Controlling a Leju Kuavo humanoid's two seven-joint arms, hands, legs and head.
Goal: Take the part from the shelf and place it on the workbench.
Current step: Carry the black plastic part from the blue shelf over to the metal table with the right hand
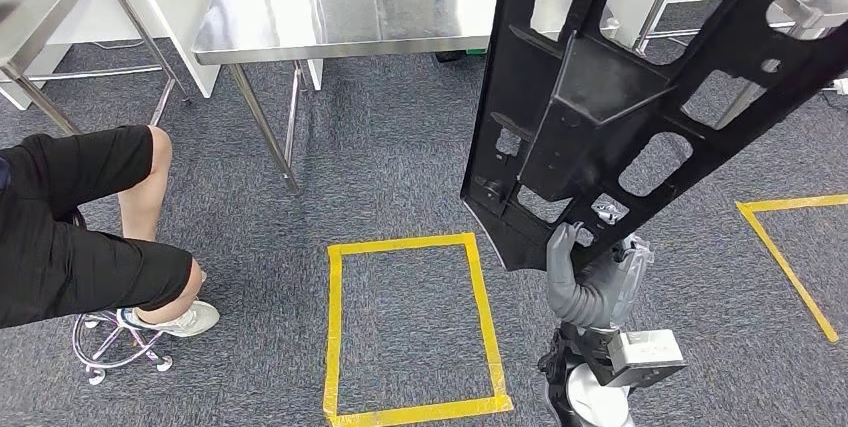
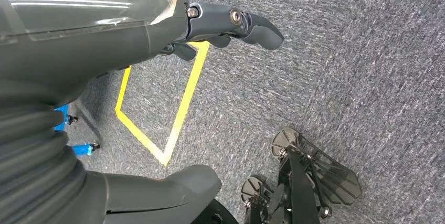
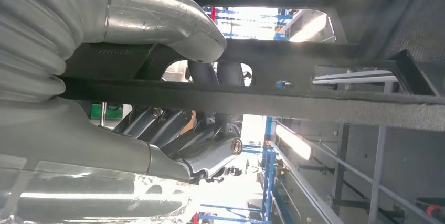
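part: large black moulded panel, ribbed, full of cut-outs; held up off the floor, rising tall and tilted from the right hand, in front of the steel workbench, not yet on it.
right hand: gripping the panel's lower edge, thumb on the near face, fingers round the back; clamped tight on a rib.
left hand: hangs over the carpet, fingers loosely extended, holding nothing.
handling: looks like stiff plastic, probably light for its size but long, so one-hand hold at the bottom end gives big leverage; expect sway and twist. Smooth surface, could slip. Thin ribs may crack if knocked on the bench edge.
best hold: a rib or cut-out edge, as now; second hand higher up would steady it.
head view adds: whole panel outline, bench position, yellow tape rectangle on floor, seated person at left.
right wrist view adds: the actual grip, fingers wrapped through the openwork around a bar.
left wrist view adds: free hand, carpet.
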